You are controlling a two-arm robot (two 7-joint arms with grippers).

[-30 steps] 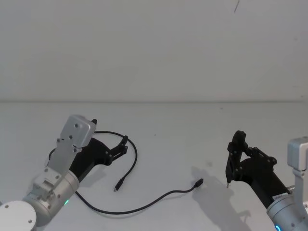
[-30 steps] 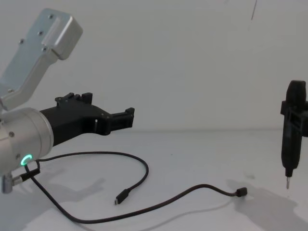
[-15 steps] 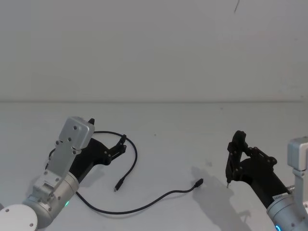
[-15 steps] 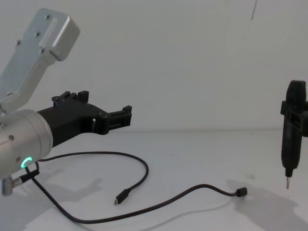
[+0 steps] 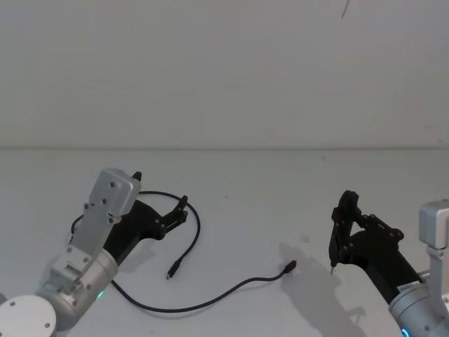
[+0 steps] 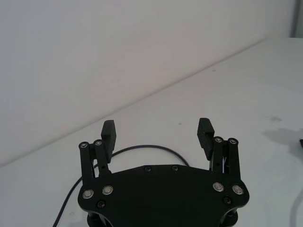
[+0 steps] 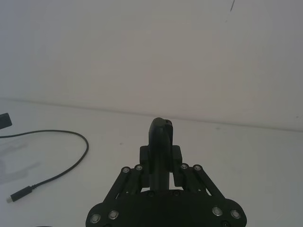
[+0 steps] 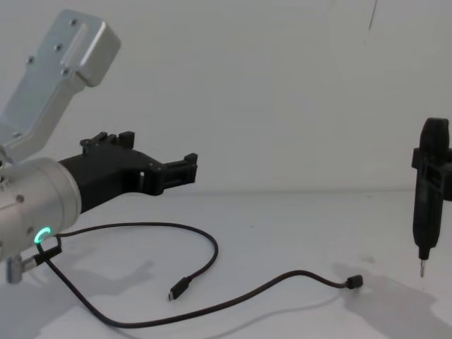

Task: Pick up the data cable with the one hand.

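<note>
The data cable (image 5: pixel 196 226) lies slack on the white table, looping out from under my left arm. One plug (image 5: pixel 172 269) rests in the middle and the other plug (image 5: pixel 289 267) farther right. My left gripper (image 5: pixel 181 209) hovers open just above the cable's loop, holding nothing. In the left wrist view its fingers (image 6: pixel 109 135) stand wide apart, with the cable (image 6: pixel 151 147) curving on the table beyond them. From the chest the left gripper (image 8: pixel 189 169) is clearly above the cable (image 8: pixel 212 248). My right gripper (image 5: pixel 342 216) is shut on a slim black tool (image 8: pixel 429 183) at the right.
The tool's thin metal tip (image 5: pixel 332 268) points down just right of the cable's right plug (image 8: pixel 354 282). A short black wire with a silver connector (image 8: pixel 28 260) hangs under my left arm. A white wall stands behind the table (image 5: pixel 252 182).
My left gripper drew back and up a little, then came forward again to nearly the same spot. The cable and the right arm have not moved.
</note>
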